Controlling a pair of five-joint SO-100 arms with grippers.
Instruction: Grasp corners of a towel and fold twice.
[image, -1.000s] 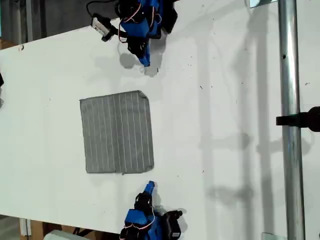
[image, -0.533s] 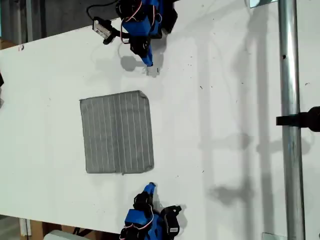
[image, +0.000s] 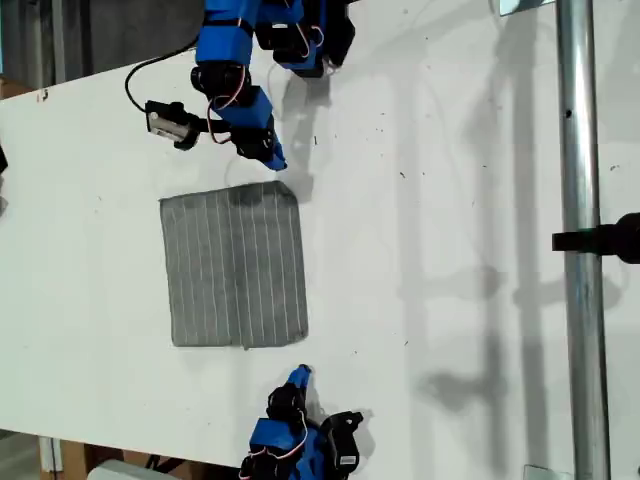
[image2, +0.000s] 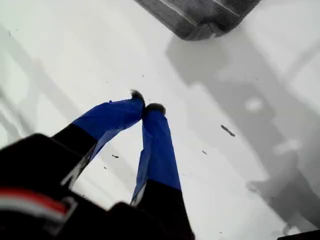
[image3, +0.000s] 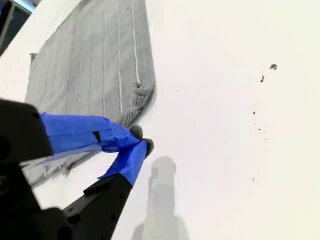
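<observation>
Here, with the grey striped towel (image: 235, 265) flat on the white counter (image: 450, 250), my second tool (image3: 141, 139) pinched together just beside the nearest corner (image3: 142, 95), my first tool (image2: 145, 101) likewise together, farther short of the opposite corner (image2: 200, 30).

Towel (image: 235, 265) on table (image: 450, 250), betw. both arms.

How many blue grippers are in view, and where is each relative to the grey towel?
2. My second gripper is at the towel's corner toward the exterior view's top; my first gripper is over bare table below its lower edge there.
</observation>
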